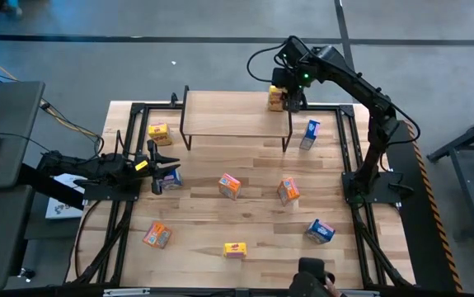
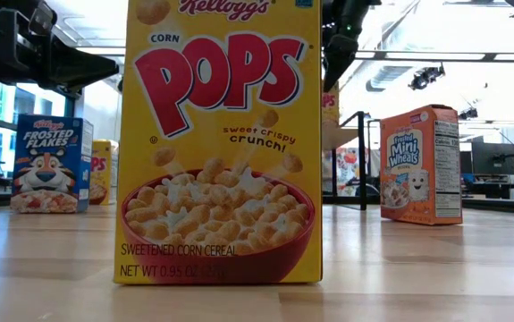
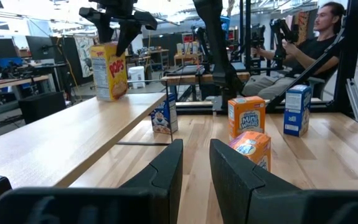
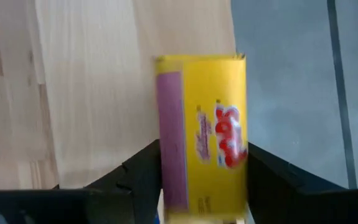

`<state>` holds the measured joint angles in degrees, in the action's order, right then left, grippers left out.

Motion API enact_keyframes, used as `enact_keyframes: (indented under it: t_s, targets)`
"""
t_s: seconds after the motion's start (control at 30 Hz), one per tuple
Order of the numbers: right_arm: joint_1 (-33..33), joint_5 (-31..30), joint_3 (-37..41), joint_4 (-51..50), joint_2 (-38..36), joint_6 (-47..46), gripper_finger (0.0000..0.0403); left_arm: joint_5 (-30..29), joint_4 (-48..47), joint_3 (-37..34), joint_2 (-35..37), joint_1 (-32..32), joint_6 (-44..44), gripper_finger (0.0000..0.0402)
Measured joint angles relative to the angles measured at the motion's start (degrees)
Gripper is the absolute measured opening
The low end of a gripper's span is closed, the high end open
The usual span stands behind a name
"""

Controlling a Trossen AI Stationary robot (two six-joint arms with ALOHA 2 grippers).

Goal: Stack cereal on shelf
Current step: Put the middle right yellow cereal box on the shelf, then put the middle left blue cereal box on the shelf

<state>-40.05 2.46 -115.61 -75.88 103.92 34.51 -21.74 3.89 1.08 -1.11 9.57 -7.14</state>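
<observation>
My right end effector (image 1: 287, 97) hangs over the right end of the shelf (image 1: 220, 115), at the far edge of the counter (image 1: 253, 210). Its fingers (image 4: 138, 171) are opening on the two sides of a yellow Corn Pops box (image 4: 202, 134), which stands upright on the plank near the shelf's right far corner. Nothing else sits on the shelf top.

My left end effector (image 1: 171, 167) is held well above the counter near its left edge, jaws parted with nothing between them. A blue box (image 1: 171, 179) sits below its fingertips, and a second yellow box (image 1: 159, 132) lies further toward the far edge, close to the shelf's left legs.

The other boxes are scattered across the counter, well apart from one another. A blue box (image 1: 309, 134) stands just off the shelf's right legs. Two orange boxes rest mid-counter, one (image 1: 230, 186) central and one (image 1: 288, 190) to its right. Toward the near edge lie an orange box (image 1: 157, 235) at the left, a third yellow box (image 1: 235, 250) in the middle, and a blue box (image 1: 320, 231) at the right. Beyond the counter a person (image 3: 319, 43) sits among stands and cables.
</observation>
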Motion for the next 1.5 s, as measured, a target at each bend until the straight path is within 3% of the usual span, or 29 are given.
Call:
enact_keyframes:
  t_s: [0.97, 1.3, 1.5]
  targets:
    - [0.5, -2.4, -3.2, 0.3, -0.4, 0.9, 0.0197, 0.0, 0.0, 0.0, 0.0, 0.0, 0.0, 0.0072]
    - [0.5, -3.2, -3.3, 3.4, -6.2, 0.8, 0.0197, 0.0, 0.0, 0.0, 0.0, 0.0, 0.0, 0.0072]
    - [1.7, 0.6, -3.3, 2.9, -10.0, -6.2, 0.0197, 0.0, 0.0, 0.0, 0.0, 0.0, 0.0, 0.0072]
